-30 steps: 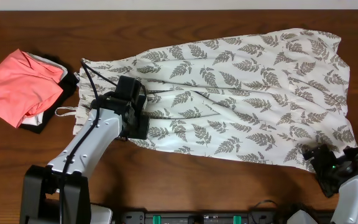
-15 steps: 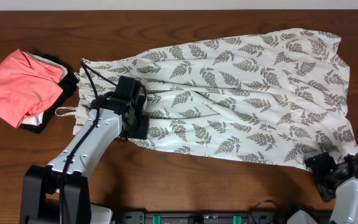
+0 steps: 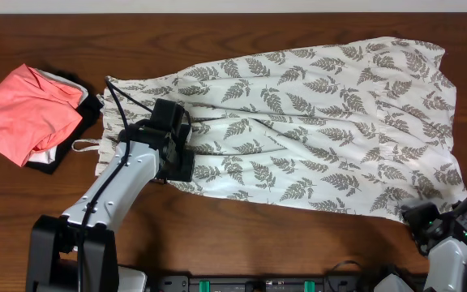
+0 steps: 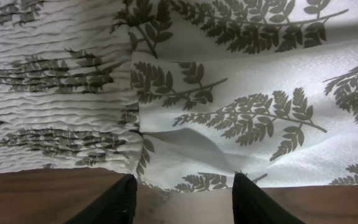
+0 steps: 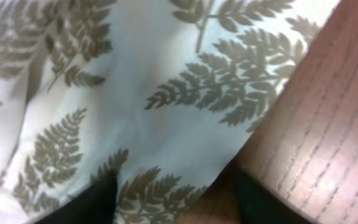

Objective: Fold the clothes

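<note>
The clothes are a long white dress point(image 3: 314, 122) with grey-green fern print, spread flat across the table with its hem to the right. My left gripper point(image 3: 175, 173) rests at the dress's near edge by the gathered bodice. Seen from the left wrist, its fingers point(image 4: 120, 202) stand apart, open, with the cloth edge point(image 4: 194, 180) and bare wood between them. My right gripper point(image 3: 422, 219) sits at the hem's near right corner. The right wrist view shows this gripper point(image 5: 176, 202) open, its dark fingers either side of the hem edge point(image 5: 166, 124).
A coral-pink folded garment point(image 3: 27, 109) lies on a black garment point(image 3: 49, 165) at the far left. A thin strap loop point(image 3: 83, 146) trails from the bodice. Bare wooden table point(image 3: 298, 243) runs along the front edge.
My right gripper has drawn back toward the front right, still at the hem corner, and its jaws have narrowed. The left arm and the dress have not moved.
</note>
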### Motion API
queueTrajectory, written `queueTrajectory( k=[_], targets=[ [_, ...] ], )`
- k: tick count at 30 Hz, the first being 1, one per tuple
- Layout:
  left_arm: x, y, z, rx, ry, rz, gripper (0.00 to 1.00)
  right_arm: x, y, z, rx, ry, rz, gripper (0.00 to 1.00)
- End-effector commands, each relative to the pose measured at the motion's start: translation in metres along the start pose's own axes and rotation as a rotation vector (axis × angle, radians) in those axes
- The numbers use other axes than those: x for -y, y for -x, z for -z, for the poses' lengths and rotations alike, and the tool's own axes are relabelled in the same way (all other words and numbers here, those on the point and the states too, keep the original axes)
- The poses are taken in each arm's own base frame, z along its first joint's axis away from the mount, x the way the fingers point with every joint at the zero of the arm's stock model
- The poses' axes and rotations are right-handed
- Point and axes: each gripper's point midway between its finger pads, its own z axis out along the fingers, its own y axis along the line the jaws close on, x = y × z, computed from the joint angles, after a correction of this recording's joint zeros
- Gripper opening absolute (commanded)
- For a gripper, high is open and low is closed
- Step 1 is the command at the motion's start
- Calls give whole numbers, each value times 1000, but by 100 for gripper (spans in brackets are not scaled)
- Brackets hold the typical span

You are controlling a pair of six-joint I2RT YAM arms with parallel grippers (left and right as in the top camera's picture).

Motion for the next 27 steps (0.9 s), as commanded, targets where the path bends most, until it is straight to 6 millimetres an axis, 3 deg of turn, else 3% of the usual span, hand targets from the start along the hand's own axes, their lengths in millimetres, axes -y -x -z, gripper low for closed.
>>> queueTrajectory(
  k=[1,4,8,16,27],
  targets=[
    [-1,0,2,6,10,3,50,7,-20,-8,-58,-15,-21,39],
    [-1,0,2,6,11,4,50,7,-19,-8,-56,-14,-20,32],
    [-1,0,2,6,10,4,51,6,-18,-8,-53,-13,-20,3],
    [-1,0,2,6,11,4,51,1,-12,-4,-46,1,-1,1],
    [-1,-1,2,3,10,4,50,-39,58,61,51,37,89,1]
  ],
)
